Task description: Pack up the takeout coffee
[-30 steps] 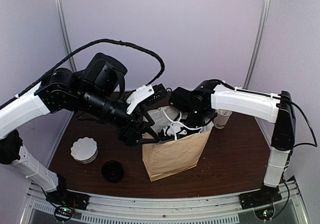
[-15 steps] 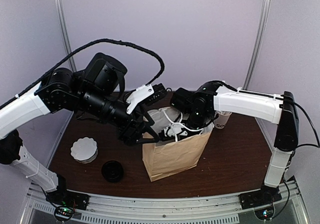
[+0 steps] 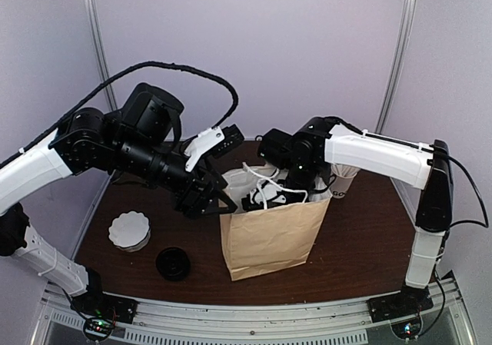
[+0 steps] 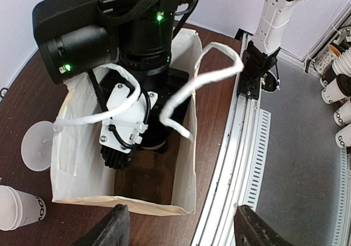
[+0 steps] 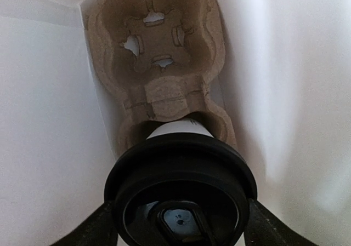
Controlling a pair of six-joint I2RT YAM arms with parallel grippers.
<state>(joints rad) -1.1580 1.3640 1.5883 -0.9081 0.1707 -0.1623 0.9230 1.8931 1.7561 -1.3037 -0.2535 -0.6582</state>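
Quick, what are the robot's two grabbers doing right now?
Left gripper: jaws open, holding nothing.
Right gripper: jaws either side of the takeout coffee; grip cannot be told.

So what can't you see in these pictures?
- Top view: the coffee cup is hidden by the paper bag and the right arm.
- Right wrist view: the cup's lettering is covered by its lid; whether the right pincer grips it is cut off by the bottom edge.
- Left wrist view: the right arm hides the cup too.
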